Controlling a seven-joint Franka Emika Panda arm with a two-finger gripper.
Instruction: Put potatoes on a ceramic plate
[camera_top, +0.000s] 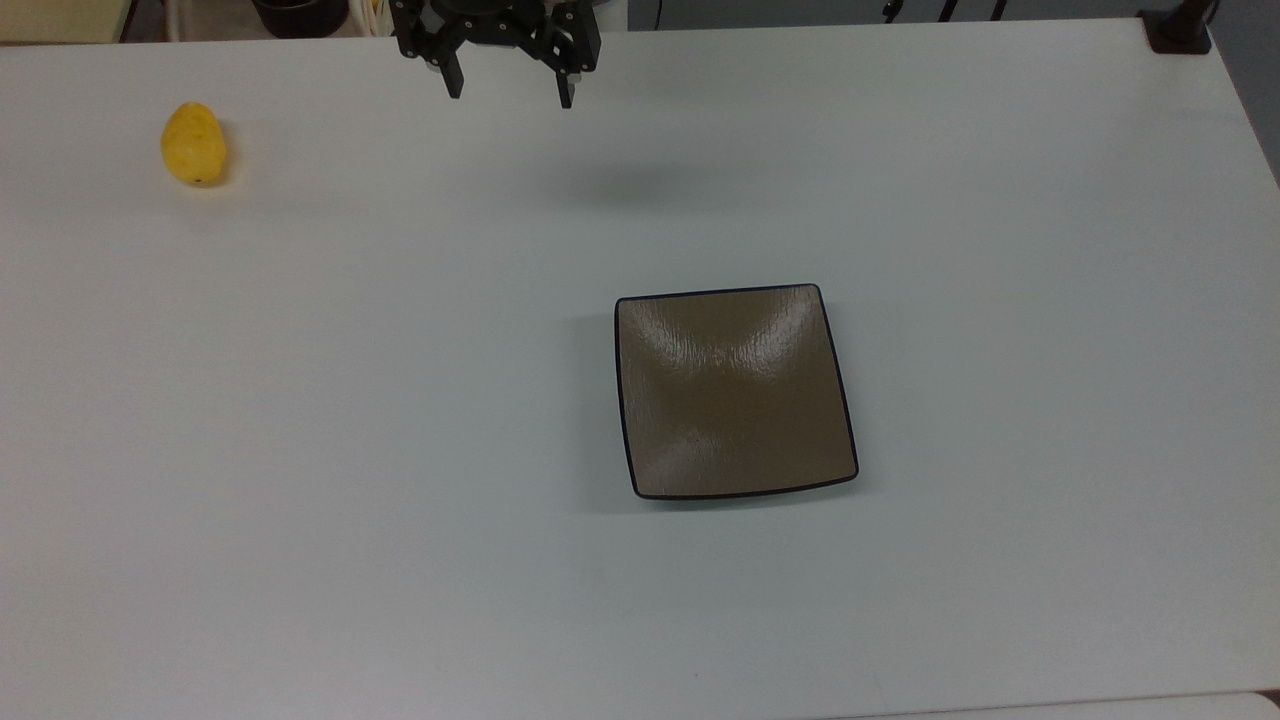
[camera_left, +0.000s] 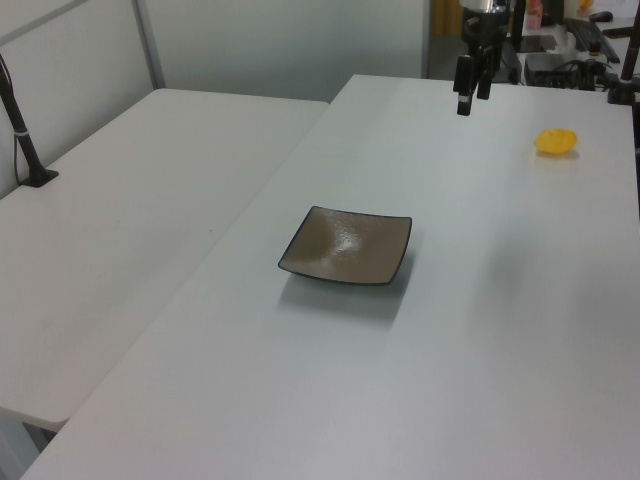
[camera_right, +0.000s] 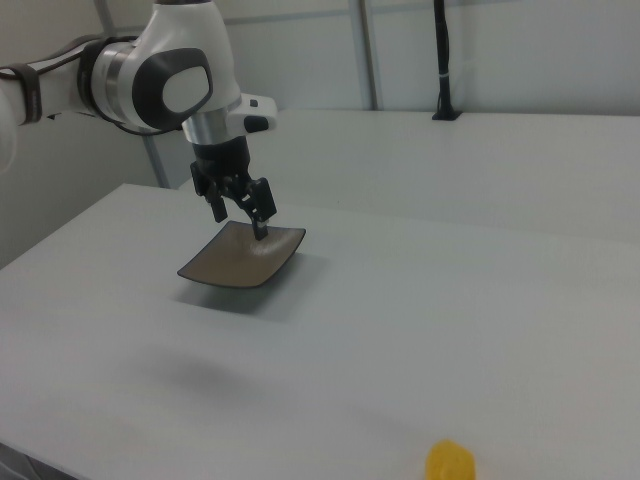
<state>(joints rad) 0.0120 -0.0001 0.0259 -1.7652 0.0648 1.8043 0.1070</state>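
**Open claw aloft, potato and plate both lying apart from it**

The surface (camera_top: 400, 450) is the largest thing: a broad, matte, pale grey-white top, smooth and flat, with a soft shadow of the arm on it. The arm (camera_right: 165, 80) is white and rounded with dark grey joint caps; its far end is cut off at the right view's left edge. The ceramic plate (camera_top: 735, 392) is square with rounded corners, glossy brown, thin dark rim, shallowly dished, with streaks of reflected light; it lies flat on the surface below the claw and toward the top view's bottom right of it, bare. The claw (camera_top: 509, 95) is black and angular, hanging above the surface with its two fingers spread apart, gripping nothing; its upper part is cut off by the top view's upper edge. The potato (camera_top: 193, 143) is a small, smooth, bright-yellow oval on the surface, well apart from the claw, off to the top view's left; in the right view its lower part is cut off by the frame's bottom
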